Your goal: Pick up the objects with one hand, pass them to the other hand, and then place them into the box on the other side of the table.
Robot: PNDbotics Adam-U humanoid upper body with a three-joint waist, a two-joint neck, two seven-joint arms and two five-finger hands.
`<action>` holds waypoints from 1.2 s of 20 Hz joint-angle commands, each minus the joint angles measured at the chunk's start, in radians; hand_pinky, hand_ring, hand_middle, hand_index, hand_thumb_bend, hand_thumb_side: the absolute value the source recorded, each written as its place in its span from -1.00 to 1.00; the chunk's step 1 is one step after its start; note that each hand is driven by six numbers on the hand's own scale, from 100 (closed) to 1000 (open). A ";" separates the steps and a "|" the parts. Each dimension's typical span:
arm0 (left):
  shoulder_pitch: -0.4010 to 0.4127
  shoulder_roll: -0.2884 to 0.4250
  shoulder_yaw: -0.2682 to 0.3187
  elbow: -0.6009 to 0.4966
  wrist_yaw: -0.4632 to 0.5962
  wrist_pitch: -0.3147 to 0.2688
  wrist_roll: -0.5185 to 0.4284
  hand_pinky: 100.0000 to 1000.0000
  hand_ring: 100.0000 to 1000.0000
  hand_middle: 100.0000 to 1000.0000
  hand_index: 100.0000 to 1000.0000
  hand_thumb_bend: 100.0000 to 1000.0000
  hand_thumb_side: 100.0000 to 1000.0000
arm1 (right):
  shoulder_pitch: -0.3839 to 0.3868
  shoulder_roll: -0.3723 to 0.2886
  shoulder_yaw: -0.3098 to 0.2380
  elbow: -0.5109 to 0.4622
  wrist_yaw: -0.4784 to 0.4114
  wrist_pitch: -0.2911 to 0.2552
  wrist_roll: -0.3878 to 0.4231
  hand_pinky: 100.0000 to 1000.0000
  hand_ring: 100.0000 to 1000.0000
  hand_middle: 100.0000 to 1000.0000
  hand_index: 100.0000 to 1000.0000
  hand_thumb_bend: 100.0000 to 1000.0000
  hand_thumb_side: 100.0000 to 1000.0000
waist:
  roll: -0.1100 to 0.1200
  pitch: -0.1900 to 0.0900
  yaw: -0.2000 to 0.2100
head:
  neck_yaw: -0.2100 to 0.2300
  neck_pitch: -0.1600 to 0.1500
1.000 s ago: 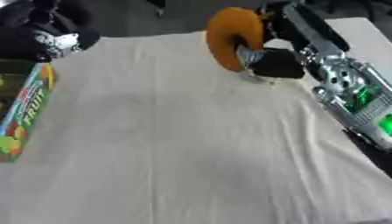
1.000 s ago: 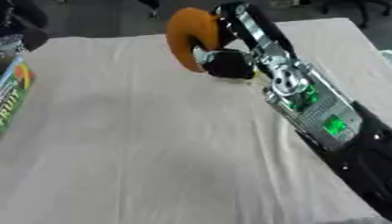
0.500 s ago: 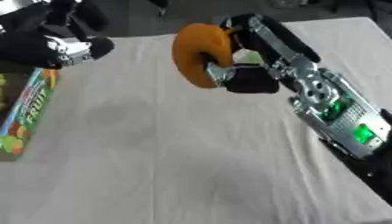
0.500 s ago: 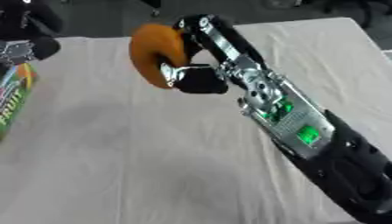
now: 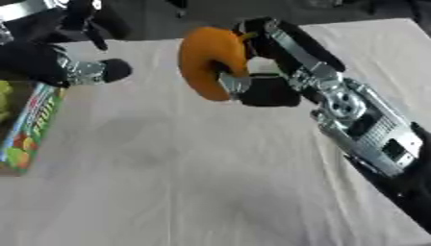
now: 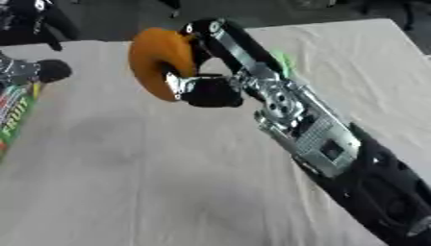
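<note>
Above the cloth [image 5: 210,182], left eye view: your right hand [image 5: 257,84] curls round the orange ring [image 5: 206,60], thumb under it, held clear of the table. Your left hand [image 5: 59,67] sits at the upper left beside the box [image 5: 30,129], fingers curled on nothing. Right eye view: ring left of the right palm.

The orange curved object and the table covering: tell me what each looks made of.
The orange curved object held in the right robot hand looks like matte plastic or foam: uniform colour, smooth rounded surface, no glare. Which of the two is unclear. The off-white table covering looks like woven cloth: dull finish with soft folds and creases.
</note>
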 commanded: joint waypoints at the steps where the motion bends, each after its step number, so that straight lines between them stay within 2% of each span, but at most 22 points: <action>1: -0.026 0.012 0.001 -0.019 0.011 -0.021 -0.027 0.33 0.50 0.29 0.43 0.01 -0.26 | -0.024 0.001 -0.001 -0.022 0.005 -0.007 0.016 0.22 -0.28 -0.49 0.00 -1.00 -1.00 | 0.001 -0.027 0.002 | -0.001 -0.006; 7: -0.038 -0.004 -0.012 -0.029 0.033 -0.036 -0.046 0.33 0.50 0.28 0.42 -0.01 -0.24 | -0.040 0.020 0.003 -0.022 0.034 0.023 0.008 0.15 -0.33 -0.55 -0.05 -0.95 -1.00 | 0.000 -0.027 0.002 | 0.000 -0.005; 14: -0.047 -0.025 -0.030 -0.034 0.065 -0.012 -0.037 0.30 0.49 0.27 0.43 -0.05 -0.20 | -0.057 0.035 0.015 -0.022 0.070 0.047 0.009 0.13 -0.34 -0.56 -0.06 -0.87 -1.00 | -0.002 -0.027 0.002 | -0.004 -0.007; 17: -0.047 -0.032 -0.033 -0.037 0.074 0.003 -0.010 0.29 0.48 0.26 0.42 -0.10 -0.18 | -0.063 0.042 0.018 -0.022 0.081 0.049 0.017 0.13 -0.35 -0.56 -0.06 -0.86 -1.00 | -0.002 -0.027 0.002 | -0.007 -0.007; 24: -0.046 -0.043 -0.041 -0.038 0.052 0.036 0.071 0.29 0.50 0.28 0.46 0.02 -0.20 | -0.069 0.054 0.025 -0.022 0.089 0.048 0.027 0.12 -0.35 -0.56 -0.07 -0.84 -1.00 | -0.003 -0.027 0.001 | -0.010 -0.012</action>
